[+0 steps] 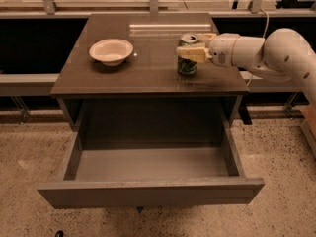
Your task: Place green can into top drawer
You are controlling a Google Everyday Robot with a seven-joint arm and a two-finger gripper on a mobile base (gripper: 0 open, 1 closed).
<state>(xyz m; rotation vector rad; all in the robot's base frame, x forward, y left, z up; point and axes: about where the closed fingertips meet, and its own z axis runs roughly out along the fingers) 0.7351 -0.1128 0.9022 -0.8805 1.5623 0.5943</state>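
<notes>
the claw (189, 44) reaches in from the right, at the end of the white arm (276, 53), and sits over the right part of the table (123, 80). its two pale fingers (193, 53) lie on either side of the green can (187, 66), one across the near face just under the silver rim and the other behind the top, so the claw looks pinched on the can. the can stands upright, and its base appears to rest on the table surface, not far from the front edge. a white bowl (111, 51) sits well apart on the left side of the table.

below, the top drawer (148, 194) is pulled wide open, and what shows of its grey floor is bare.

by my reading the step in hand is the grasp itself, with the lift not yet begun. the next move calls for raising the can straight up, carrying it forward past the table edge, then lowering it into the drawer. the can should be kept upright and the grip firm, since the hold sits high on a smooth can.
</notes>
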